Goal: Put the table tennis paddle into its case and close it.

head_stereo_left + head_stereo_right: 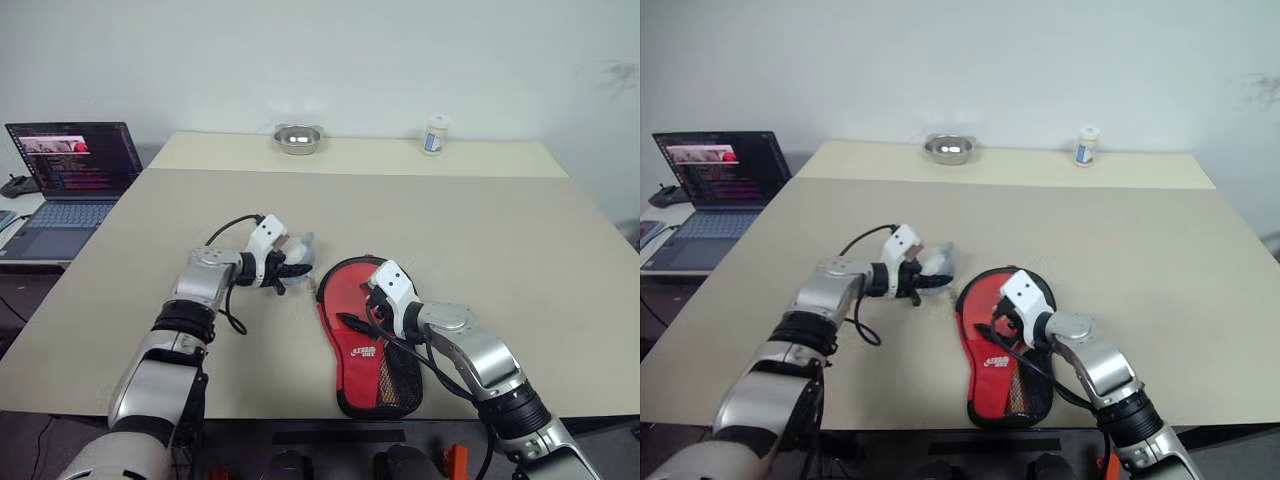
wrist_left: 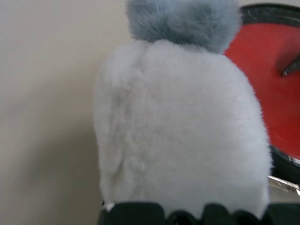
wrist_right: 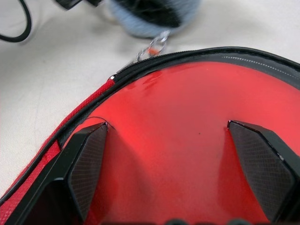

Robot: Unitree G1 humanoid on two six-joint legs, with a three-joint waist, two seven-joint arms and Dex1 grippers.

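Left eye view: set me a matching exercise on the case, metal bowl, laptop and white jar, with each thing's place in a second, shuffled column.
Things:
1. case
2. metal bowl
3. laptop
4. white jar

Places:
a. at the far edge of the table, toward the right
b. off the table, on the robot's left, screen lit
c. near the table's front edge, red face up, under the open right gripper
d. at the table's far edge, near the middle

Pairs: 1-c, 2-d, 3-b, 4-a.
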